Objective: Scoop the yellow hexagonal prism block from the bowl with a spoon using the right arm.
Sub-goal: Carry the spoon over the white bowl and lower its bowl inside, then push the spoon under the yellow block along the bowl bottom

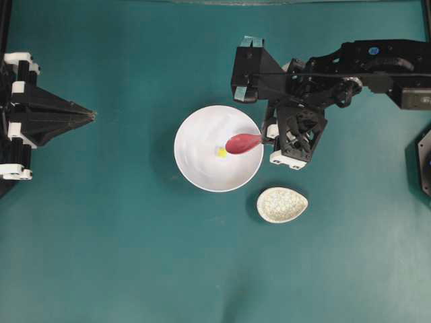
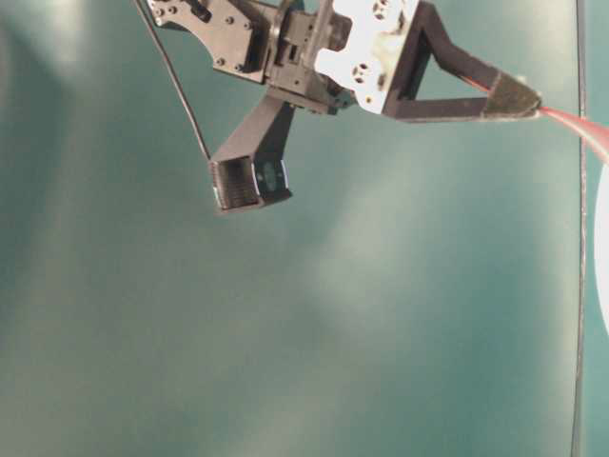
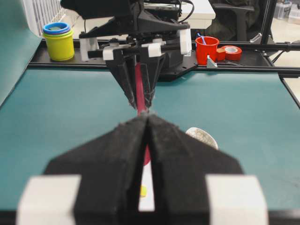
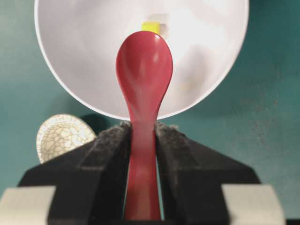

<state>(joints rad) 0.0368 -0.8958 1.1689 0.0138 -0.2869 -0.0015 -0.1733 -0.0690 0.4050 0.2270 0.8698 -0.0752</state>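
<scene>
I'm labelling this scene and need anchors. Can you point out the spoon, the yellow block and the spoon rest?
spoon (image 4: pixel 144 63): right wrist view, middle of its scoop.
yellow block (image 1: pixel 221 153): overhead view, its top face.
spoon rest (image 1: pixel 281 204): overhead view, centre of its speckled hollow.

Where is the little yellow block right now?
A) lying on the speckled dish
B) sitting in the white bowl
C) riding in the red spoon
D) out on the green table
B: the yellow block sits in the white bowl, just past the scoop of the spoon, which is empty.

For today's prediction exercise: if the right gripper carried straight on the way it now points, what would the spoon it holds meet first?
Probably the yellow block: the right gripper aims the spoon into the bowl, scoop tip just short of the block. Height above the floor is unclear.
</scene>
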